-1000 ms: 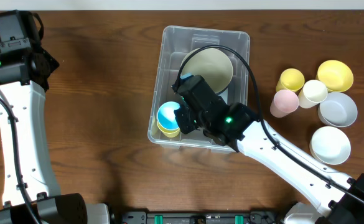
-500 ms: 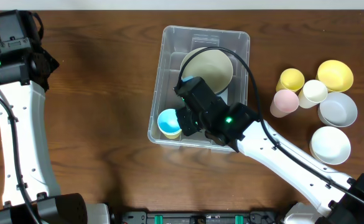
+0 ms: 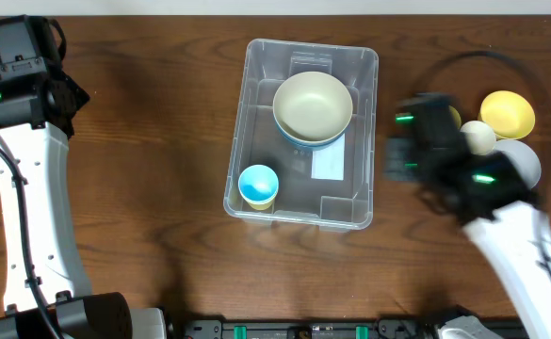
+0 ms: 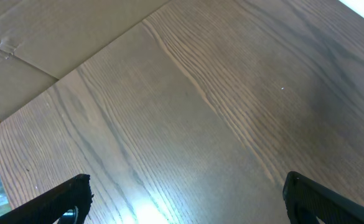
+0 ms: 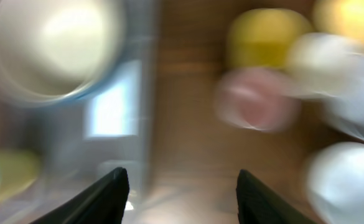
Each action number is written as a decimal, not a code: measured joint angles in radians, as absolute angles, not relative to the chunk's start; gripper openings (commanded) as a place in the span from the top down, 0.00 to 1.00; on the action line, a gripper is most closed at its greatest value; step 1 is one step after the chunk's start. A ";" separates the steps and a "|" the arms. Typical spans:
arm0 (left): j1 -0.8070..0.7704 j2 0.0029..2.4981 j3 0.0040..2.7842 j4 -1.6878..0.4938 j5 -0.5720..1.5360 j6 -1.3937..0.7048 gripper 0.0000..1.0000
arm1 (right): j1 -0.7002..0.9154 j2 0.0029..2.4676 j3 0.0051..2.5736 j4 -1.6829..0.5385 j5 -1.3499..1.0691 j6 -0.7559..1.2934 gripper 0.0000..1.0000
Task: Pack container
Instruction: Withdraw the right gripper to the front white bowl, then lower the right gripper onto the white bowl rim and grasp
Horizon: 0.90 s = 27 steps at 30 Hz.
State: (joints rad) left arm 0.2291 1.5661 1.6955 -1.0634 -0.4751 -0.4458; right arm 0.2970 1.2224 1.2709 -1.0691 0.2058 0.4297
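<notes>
Left arm (image 3: 35,217): long white link down the left edge of the overhead frame, black joint housing at upper left with one small green light, and a thin black cable (image 3: 15,200) alongside. Right arm (image 3: 525,250), blurred at right: black wrist block, three green lights, white link below, black cable loop (image 3: 482,55) above. Left gripper (image 4: 185,193) and right gripper (image 5: 182,193): black fingertips at the lower corners.

The left arm (image 3: 32,217) runs up the left edge of the overhead view, white link nearly straight, black wrist at the far corner. The left gripper (image 4: 191,196) has its fingertips spread wide with nothing between them. The right arm (image 3: 510,235) slants in from the near right (smeared by blur). The right gripper (image 5: 182,193) is likewise parted and empty.
</notes>
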 measured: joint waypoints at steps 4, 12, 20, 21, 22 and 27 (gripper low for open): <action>0.229 1.566 1.695 -1.063 -0.475 -0.446 0.02 | 0.019 1.148 1.276 -1.154 0.225 0.439 0.41; 0.229 1.566 1.695 -1.063 -0.476 -0.446 0.02 | -0.355 1.143 1.230 -1.140 0.178 0.441 0.41; 0.229 1.566 1.695 -1.063 -0.475 -0.446 0.02 | -0.515 1.144 1.046 -1.045 0.109 0.443 0.46; 0.229 1.566 1.695 -1.063 -0.475 -0.446 0.02 | -0.525 1.145 1.027 -1.032 0.097 0.439 0.46; 0.229 1.566 1.695 -1.063 -0.476 -0.446 0.02 | -0.532 1.145 1.011 -1.022 0.082 0.432 0.46; 0.229 1.566 1.695 -1.063 -0.476 -0.445 0.02 | -0.535 1.150 0.944 -0.997 -0.007 0.364 0.50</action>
